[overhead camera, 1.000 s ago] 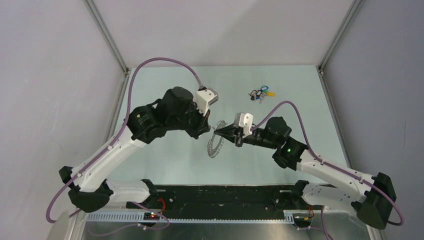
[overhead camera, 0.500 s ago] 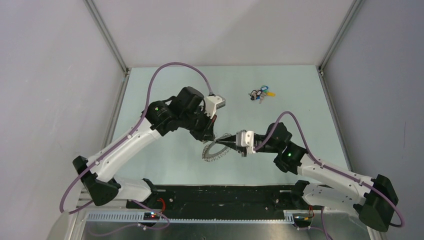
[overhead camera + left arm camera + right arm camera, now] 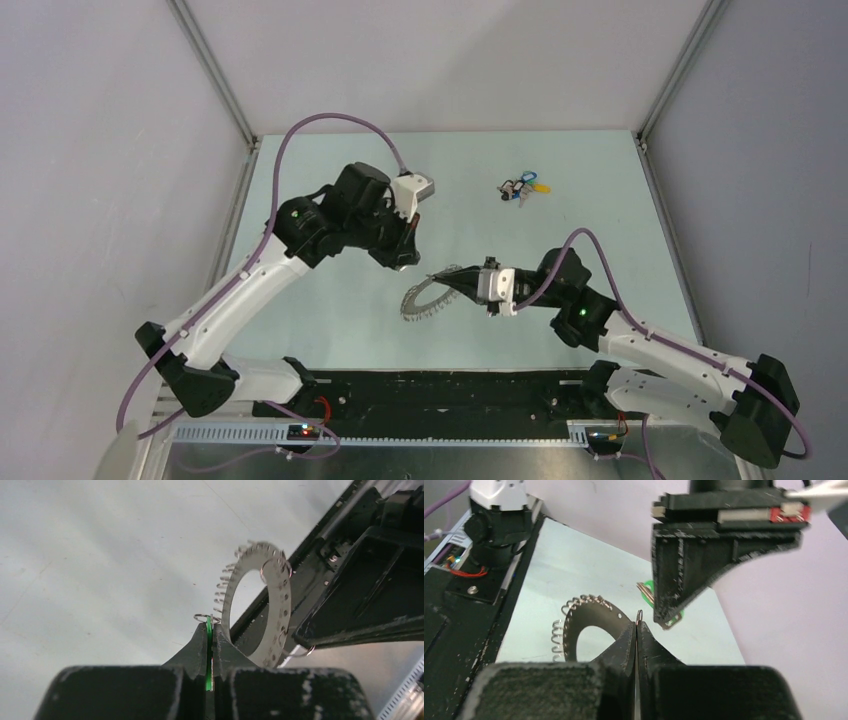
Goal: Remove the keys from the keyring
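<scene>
The keyring (image 3: 417, 305), a flat grey ring with wire loops along its rim, hangs tilted high above the table. My right gripper (image 3: 449, 283) is shut on one small wire loop at its rim, which shows in the right wrist view (image 3: 639, 616) beside the ring plate (image 3: 589, 612). My left gripper (image 3: 404, 263) is shut on a green-headed key (image 3: 209, 645) with a small wire ring at its tip. It sits just up and left of the keyring (image 3: 277, 592). In the right wrist view the green key (image 3: 649, 586) shows behind the left fingers (image 3: 684, 570). I cannot tell whether it is still linked.
A small bunch of keys with blue and yellow heads (image 3: 522, 188) lies at the back of the pale green table (image 3: 330, 320). A black strip (image 3: 450, 385) with the arm bases runs along the near edge. Grey walls and metal posts enclose the sides.
The right gripper has lowered and tipped the keyring flatter, towards the near edge. The left gripper came close to the ring, then drew back up and left.
</scene>
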`<state>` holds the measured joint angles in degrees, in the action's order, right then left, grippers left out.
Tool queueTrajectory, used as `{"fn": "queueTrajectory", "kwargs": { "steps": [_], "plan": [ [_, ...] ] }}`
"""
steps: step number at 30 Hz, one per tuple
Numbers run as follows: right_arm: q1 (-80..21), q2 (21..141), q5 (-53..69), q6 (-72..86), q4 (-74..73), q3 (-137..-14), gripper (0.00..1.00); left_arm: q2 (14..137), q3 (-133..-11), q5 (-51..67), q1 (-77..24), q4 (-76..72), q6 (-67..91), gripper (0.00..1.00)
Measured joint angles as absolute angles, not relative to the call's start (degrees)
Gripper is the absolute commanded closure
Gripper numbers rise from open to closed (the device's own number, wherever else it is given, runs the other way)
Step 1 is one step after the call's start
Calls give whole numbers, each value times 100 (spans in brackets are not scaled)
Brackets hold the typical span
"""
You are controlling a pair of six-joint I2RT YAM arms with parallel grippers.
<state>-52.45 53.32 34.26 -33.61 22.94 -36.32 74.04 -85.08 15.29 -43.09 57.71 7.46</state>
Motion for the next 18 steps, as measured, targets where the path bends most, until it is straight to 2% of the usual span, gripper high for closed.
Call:
{"fn": "queueTrajectory", "kwargs": {
  "steps": [10, 18],
  "plan": [
    [-4753, 4963, 2445, -2429, 2368, -3586, 100, 7699, -8554, 550, -4062, 5363, 770, 100],
    [-4703, 3817, 639, -2008, 1761, -3579, 100, 9091, -8565, 576, -3793, 3332, 1562, 100]
  ]
}}
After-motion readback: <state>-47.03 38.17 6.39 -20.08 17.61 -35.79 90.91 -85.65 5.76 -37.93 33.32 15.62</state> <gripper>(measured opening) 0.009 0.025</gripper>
